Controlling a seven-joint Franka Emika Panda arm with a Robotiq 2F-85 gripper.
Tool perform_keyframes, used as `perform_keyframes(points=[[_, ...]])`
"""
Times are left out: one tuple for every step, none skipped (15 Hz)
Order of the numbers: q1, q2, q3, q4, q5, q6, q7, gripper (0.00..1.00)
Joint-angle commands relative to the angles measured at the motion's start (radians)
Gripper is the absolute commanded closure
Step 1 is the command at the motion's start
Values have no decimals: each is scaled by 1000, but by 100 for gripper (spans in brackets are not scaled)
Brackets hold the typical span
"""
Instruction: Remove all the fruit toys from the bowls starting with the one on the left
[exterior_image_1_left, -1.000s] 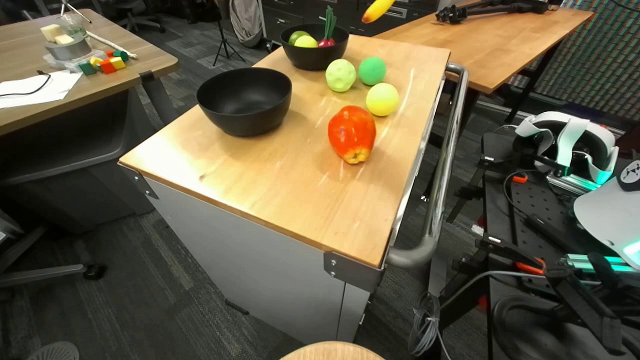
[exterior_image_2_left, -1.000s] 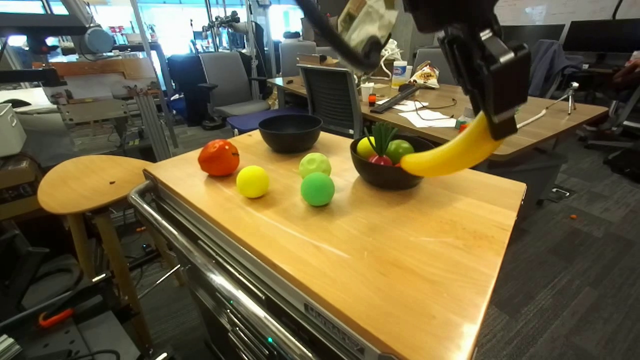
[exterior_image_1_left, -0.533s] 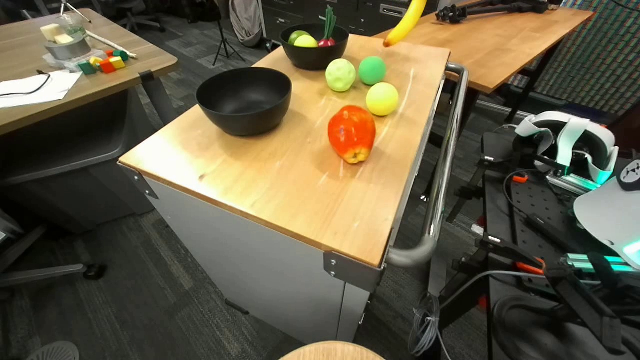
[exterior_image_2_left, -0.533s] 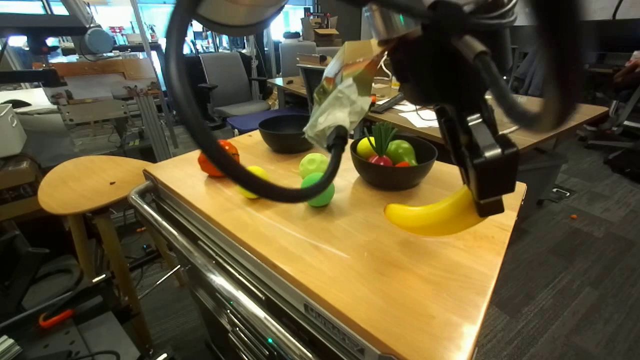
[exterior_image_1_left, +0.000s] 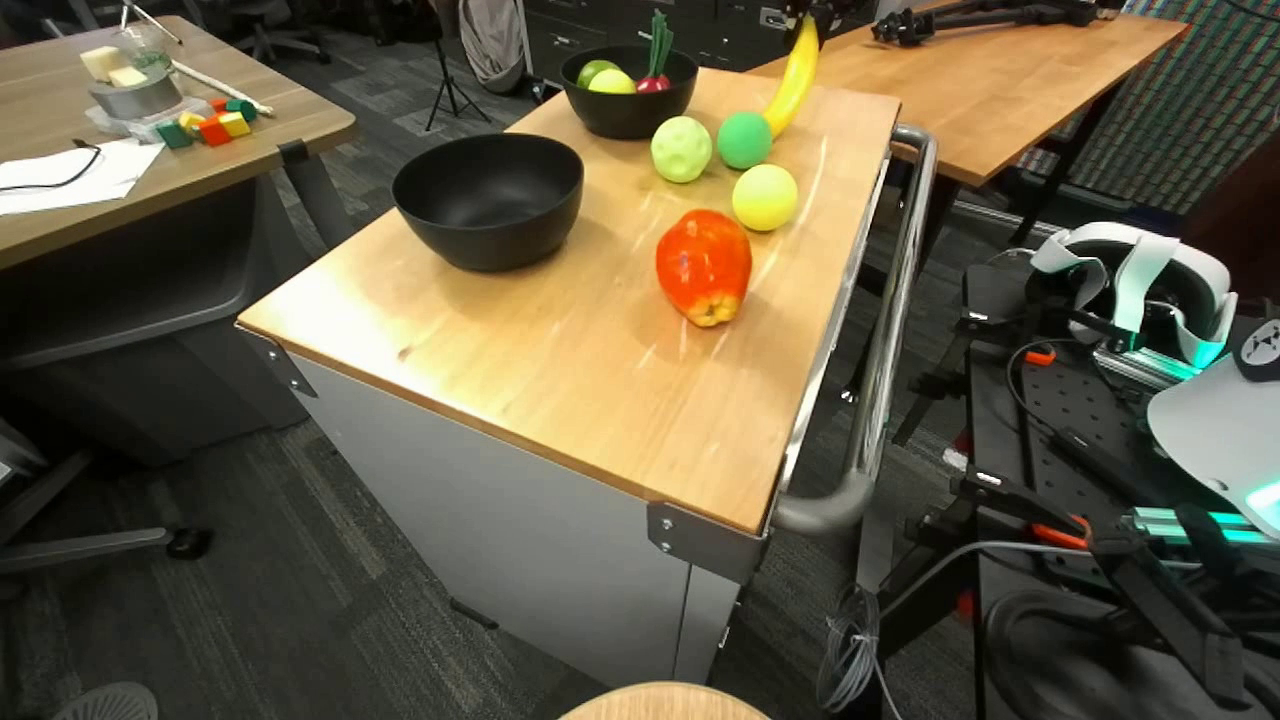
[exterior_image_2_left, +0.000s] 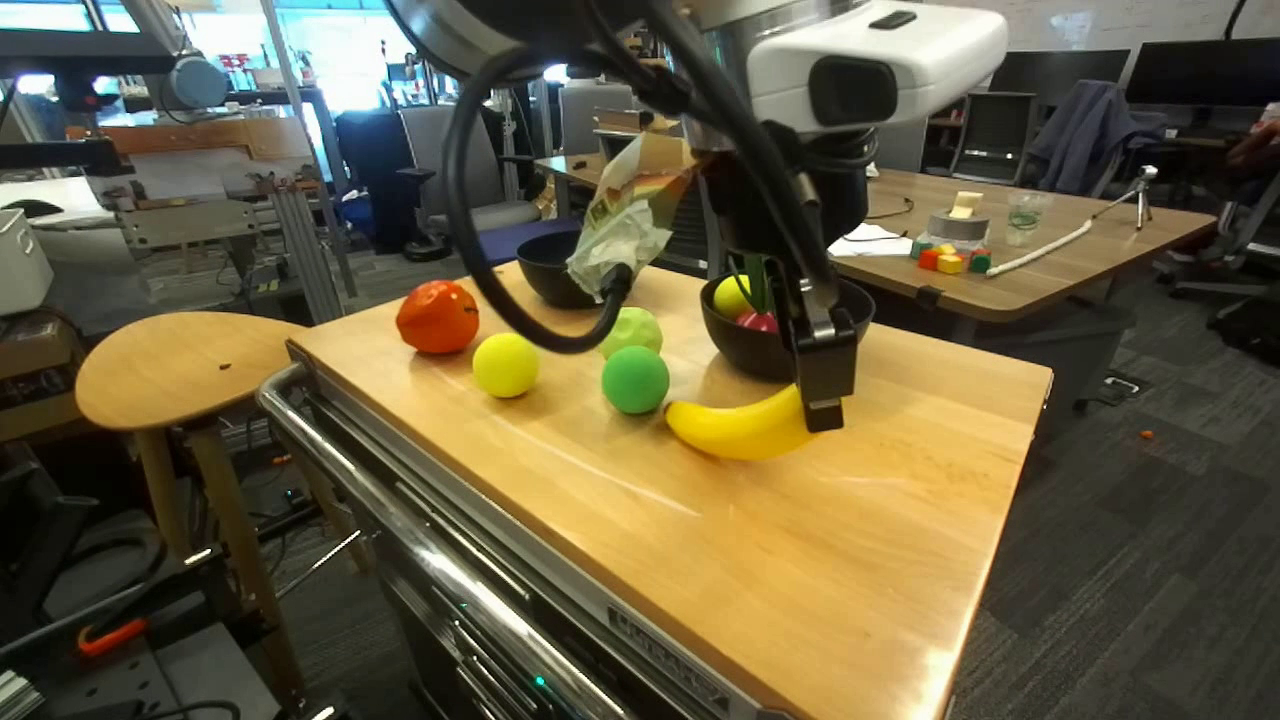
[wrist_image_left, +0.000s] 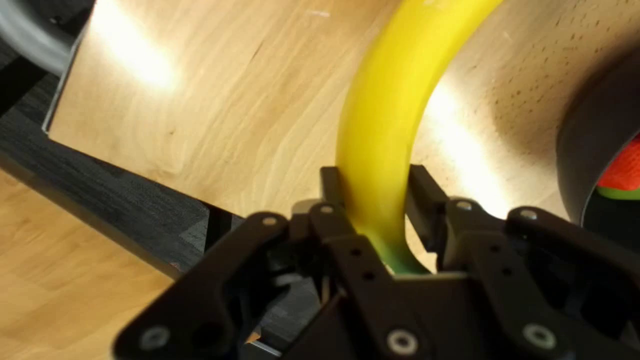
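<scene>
Banana (wrist_image_left: 385, 115) partly outside wrist view

I'm hanging my arm (exterior_image_2_left: 785, 65) from an exterior view's upper middle, pointing the gripper (wrist_image_left: 375, 187) downward, its two fingers (wrist_image_left: 426, 200) clamping.

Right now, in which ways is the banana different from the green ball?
The banana is mostly yellow; the green ball is green all over what shows. The banana is long and curved, while the green ball is round and clearly shorter than the banana. The gripper holds the banana, but the green ball sits on the table. Both are outside the fruit bowl.
</scene>
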Motion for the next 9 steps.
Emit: perform_keyframes(points=[[25, 61, 0, 123, -23, -70, 27, 81], [31, 71, -4, 153, -38, -91, 34, 39], [37, 79, -8, 179, -49, -99, 36, 39], [42, 75, -11, 199, -70, -103, 36, 35], [48, 58, -12, 215, -92, -122, 36, 27], [51, 44, -11, 229, -109, -135, 31, 19], [55, 24, -6, 240, -122, -148, 24, 12], [58, 7, 3, 250, -102, -154, 2, 4], [61, -7, 15, 263, -54, -162, -28, 0]])
